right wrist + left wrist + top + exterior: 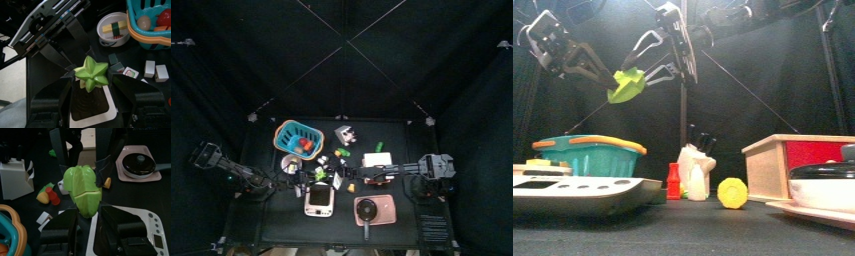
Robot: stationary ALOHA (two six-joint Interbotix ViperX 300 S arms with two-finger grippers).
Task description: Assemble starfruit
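My left claw (85, 220) holds starfruit (83, 192) piece, up high, upper left of front view. My right claw (93, 87) grips star-shaped end too. Pieces look joined, no gap seen. Left to do: maybe push tight, set on worktop (285, 225).

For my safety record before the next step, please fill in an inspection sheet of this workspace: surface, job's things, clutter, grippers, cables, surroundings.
Surface: black table, crowded with toys.
Job's things: starfruit, held in the air above the table.
Clutter: teal basket, white toy device, pink plate, wooden box.
Grippers: left gripper and right gripper both shut on the starfruit, from opposite ends.
Cables: nothing seen on the table.
Surroundings: black curtains on three sides; front side open, someone's leg close by.
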